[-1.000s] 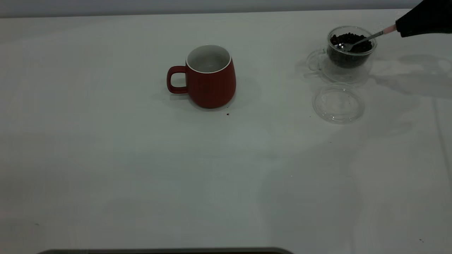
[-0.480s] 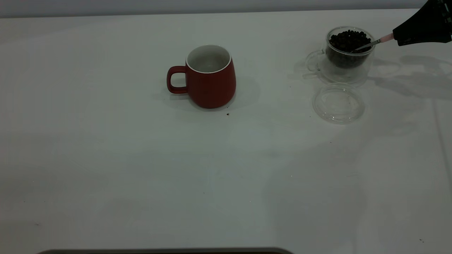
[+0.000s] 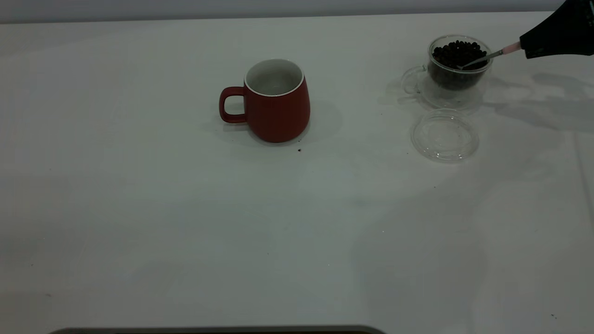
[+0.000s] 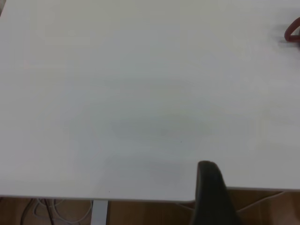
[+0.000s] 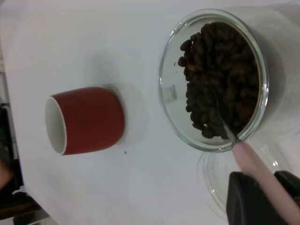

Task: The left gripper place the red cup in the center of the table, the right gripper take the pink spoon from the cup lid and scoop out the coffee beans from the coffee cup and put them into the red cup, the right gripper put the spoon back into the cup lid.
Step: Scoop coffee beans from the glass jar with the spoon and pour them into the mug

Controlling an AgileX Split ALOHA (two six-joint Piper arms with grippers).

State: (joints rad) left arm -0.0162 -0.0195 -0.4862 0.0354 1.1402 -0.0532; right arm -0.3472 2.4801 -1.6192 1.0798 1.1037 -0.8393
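A: Right gripper (image 3: 524, 46) at the far right corner of the table (image 3: 185, 232), fingers (image 5: 243, 201) clamped on the pink spoon (image 3: 492, 54) by its pink handle end.

B: Spoon where?

A: Stem slants down over the rim of the coffee cup (image 3: 457, 69), bowl buried in the coffee beans (image 3: 457, 51). Wrist view: stem (image 5: 225, 124) runs under the beans (image 5: 220, 75), bowl not visible.

B: Around it?

A: Cup lid (image 3: 444, 135) lies flat just beside the glass cup, on the side toward the near edge, nothing in it. Glass handle points toward the table's middle. Nothing blocks the spoon.

B: Red cup?

A: Red cup (image 3: 274, 99) upright near the middle of the table, closer to the far edge, well apart from the glass cup, handle toward the left edge. Inside looks white, no beans seen. Dark speck on the table just beside its base.

B: Left gripper?

A: Left gripper (image 4: 213, 194) back by the left edge, only one dark finger in view, can't tell its opening. Touches nothing visible.
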